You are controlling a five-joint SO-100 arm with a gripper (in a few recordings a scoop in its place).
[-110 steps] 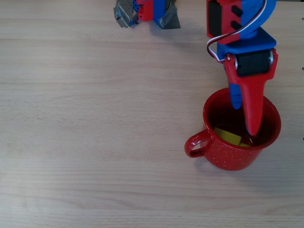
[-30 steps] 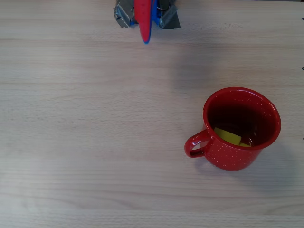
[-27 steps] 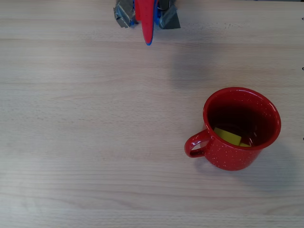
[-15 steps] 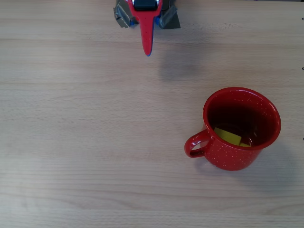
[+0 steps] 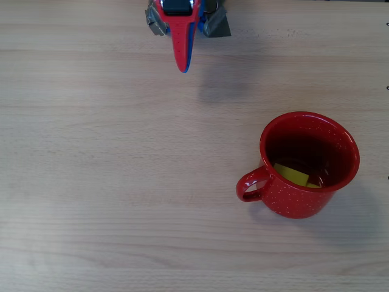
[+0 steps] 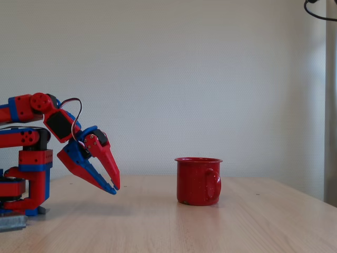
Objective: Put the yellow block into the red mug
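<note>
The red mug [image 5: 310, 164] stands on the wooden table at the right in the overhead view, handle to the left. The yellow block [image 5: 292, 174] lies inside it on the bottom. In the fixed view the red mug [image 6: 198, 181] stands right of centre. My red and blue gripper [image 5: 183, 66] is folded back at the top of the overhead view, far from the mug. In the fixed view the gripper [image 6: 113, 188] hangs just above the table at the left, its jaws close together with nothing between them.
The arm's base [image 6: 23, 182] sits at the left edge of the table in the fixed view. Its grey clamps [image 5: 159, 17] show at the top edge in the overhead view. The wooden tabletop [image 5: 121, 182] spreads out left of the mug.
The gripper has left the mug, with the yellow block left inside, and drawn back to the base. In the last second its tip has come lower in the picture and shifted slightly left.
</note>
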